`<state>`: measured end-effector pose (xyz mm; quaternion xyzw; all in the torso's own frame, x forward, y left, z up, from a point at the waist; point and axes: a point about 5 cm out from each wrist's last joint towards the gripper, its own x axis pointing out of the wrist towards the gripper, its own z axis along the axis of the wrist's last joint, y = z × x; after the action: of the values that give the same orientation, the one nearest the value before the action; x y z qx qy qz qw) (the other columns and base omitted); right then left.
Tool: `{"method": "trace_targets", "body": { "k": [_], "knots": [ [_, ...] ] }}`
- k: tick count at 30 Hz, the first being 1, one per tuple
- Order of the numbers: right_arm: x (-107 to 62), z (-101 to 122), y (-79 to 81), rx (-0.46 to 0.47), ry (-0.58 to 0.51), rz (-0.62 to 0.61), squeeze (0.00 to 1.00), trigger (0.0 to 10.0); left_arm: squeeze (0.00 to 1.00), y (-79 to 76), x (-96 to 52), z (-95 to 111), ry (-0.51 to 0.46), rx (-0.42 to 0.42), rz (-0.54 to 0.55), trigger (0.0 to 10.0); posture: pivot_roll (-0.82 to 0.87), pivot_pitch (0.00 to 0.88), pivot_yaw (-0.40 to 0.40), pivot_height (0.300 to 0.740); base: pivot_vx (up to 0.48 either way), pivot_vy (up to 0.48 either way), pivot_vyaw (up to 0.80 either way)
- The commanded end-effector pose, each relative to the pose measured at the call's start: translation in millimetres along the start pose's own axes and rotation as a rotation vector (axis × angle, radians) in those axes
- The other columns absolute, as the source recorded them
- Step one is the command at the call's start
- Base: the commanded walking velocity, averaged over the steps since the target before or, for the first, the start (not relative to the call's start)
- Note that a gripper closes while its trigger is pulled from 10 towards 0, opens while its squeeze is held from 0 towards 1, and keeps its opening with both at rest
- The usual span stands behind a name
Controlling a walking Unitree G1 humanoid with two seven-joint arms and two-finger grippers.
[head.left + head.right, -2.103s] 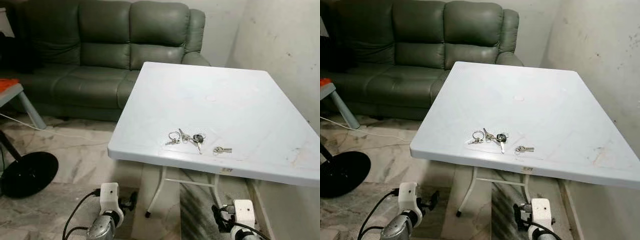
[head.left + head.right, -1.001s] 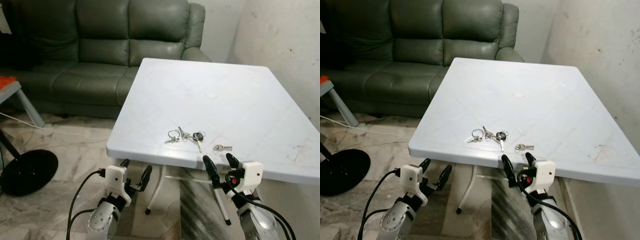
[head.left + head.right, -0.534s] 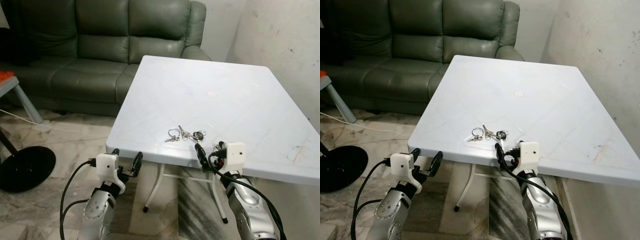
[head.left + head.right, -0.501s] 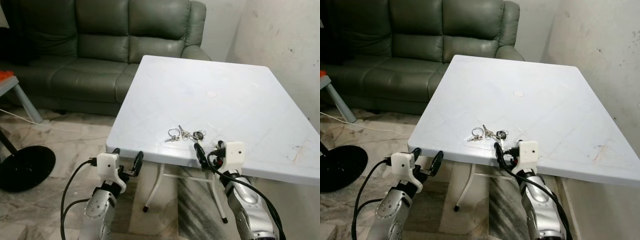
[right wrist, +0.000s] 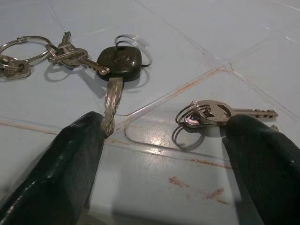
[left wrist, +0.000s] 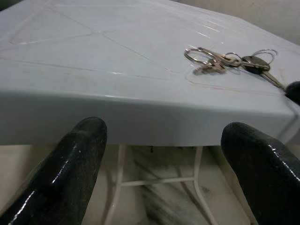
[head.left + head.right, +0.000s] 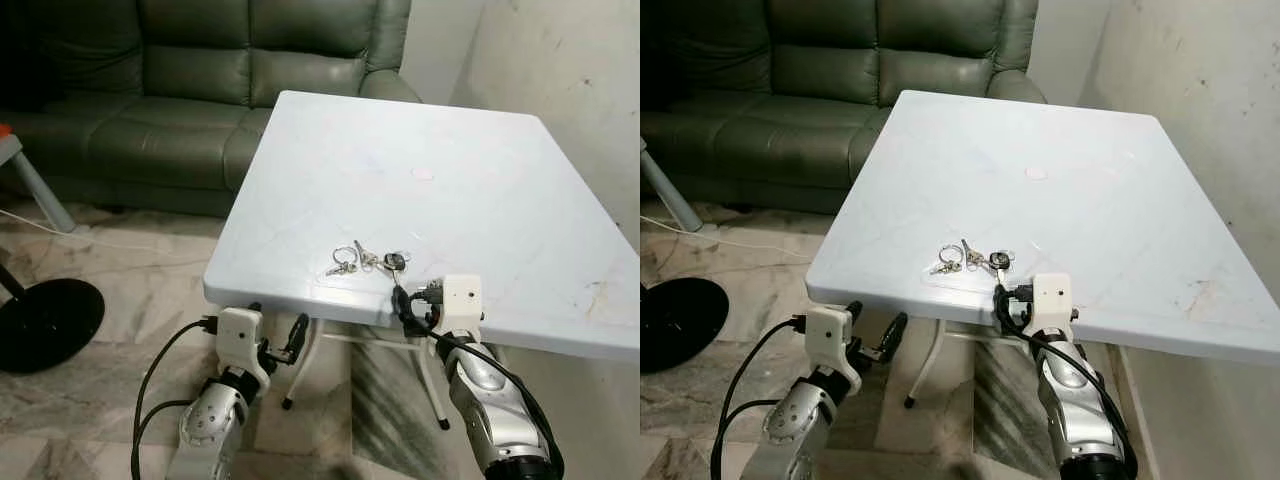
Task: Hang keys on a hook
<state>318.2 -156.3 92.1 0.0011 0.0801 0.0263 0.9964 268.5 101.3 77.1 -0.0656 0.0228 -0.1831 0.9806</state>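
A bunch of keys [image 7: 365, 260] with a black-headed key [image 5: 119, 61] and silver rings lies near the front edge of the white table [image 7: 450, 170]. A small silver key [image 5: 211, 112] on its own ring lies just to the right of the bunch. My right gripper [image 7: 413, 298] rests open at the table's front edge. One of its fingers [image 5: 65, 173] touches the tip of the black-headed key's blade, and the small key lies between the two fingers. My left gripper [image 7: 278, 328] is open below the table's edge, left of the keys, holding nothing.
A green leather sofa [image 7: 200, 90] stands behind the table on the left. A black round base [image 7: 45, 320] and a white cable lie on the marble floor to the left. A stained wall [image 7: 570, 70] runs close along the table's right side. The table's white legs [image 7: 300, 370] are underneath.
My right gripper has pushed forward onto the table edge, up to the two sets of keys. The camera has shifted slightly. The left gripper stays under the table edge.
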Motion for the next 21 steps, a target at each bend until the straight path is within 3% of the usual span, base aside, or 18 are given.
{"method": "trace_targets", "body": {
  "k": [1,4,16,21],
  "knots": [
    [-1.7,-7.3,-8.6,0.006,0.050,-0.058,0.00,10.0,0.00,-11.3,1.0,0.7,-0.003,-0.029,-0.010,10.0,0.03,0.150,-0.069,0.740,0.000,0.000,0.00],
    [-2.0,-7.2,-7.9,0.011,0.054,-0.071,0.00,10.0,0.00,-11.8,0.7,1.0,0.001,-0.031,-0.010,10.0,0.03,0.147,-0.069,0.740,0.000,0.000,0.00],
    [4.9,5.8,4.0,0.208,0.027,-0.073,0.00,10.0,0.00,-14.2,0.8,4.0,0.009,-0.040,0.001,10.0,0.04,0.141,-0.067,0.740,0.000,0.000,0.00],
    [5.9,7.1,4.3,0.209,0.024,-0.079,0.00,10.0,0.00,-14.4,0.7,3.9,0.009,-0.039,0.006,10.0,0.04,0.136,-0.068,0.740,0.000,0.000,0.00]
  ]
}}
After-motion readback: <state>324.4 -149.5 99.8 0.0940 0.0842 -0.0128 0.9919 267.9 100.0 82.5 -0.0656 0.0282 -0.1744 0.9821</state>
